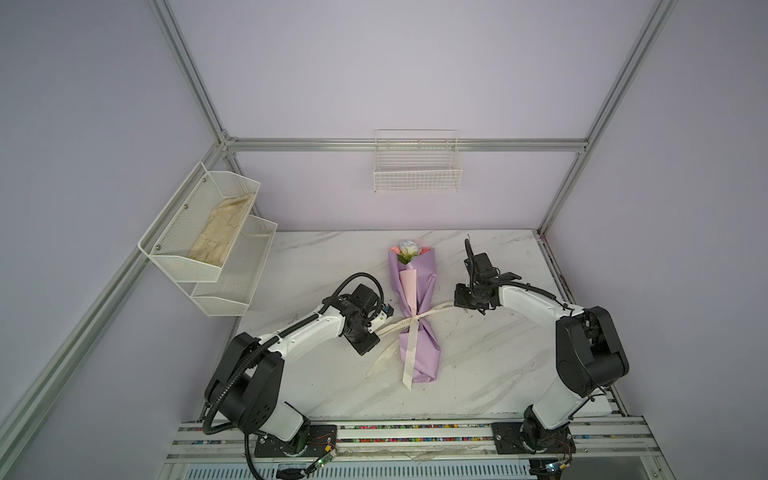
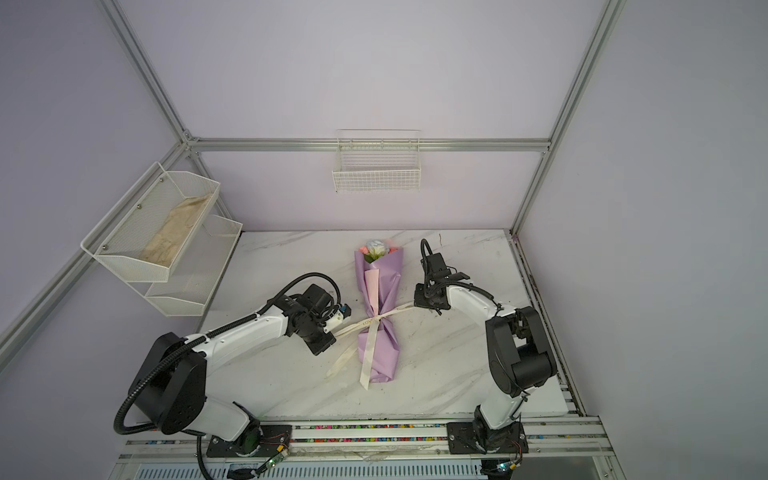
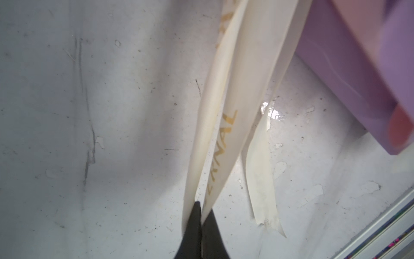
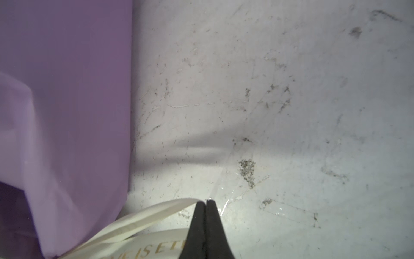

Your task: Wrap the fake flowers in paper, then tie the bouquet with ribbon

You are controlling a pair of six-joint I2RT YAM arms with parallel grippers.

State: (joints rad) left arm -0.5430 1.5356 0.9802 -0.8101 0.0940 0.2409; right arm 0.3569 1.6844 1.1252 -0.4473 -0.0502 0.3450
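Bow-cinching step: left jaws, right jaws both clamped on cream gold-lettered ribbon (image 3: 226,125) round lilac-paper-wrapped fake-flower bouquet (image 1: 420,274). Next, judged: pull apart evenly.

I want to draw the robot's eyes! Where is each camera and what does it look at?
Top views: high above, looking down on the table; left arm, right arm and bouquet show.
Left wrist: on the left arm, looks along the shut left pincer gripping the ribbon.
Right wrist: on the right arm, looks along the shut right pincer gripping the ribbon.
Shared: both wrist views show the ribbon and the bouquet.
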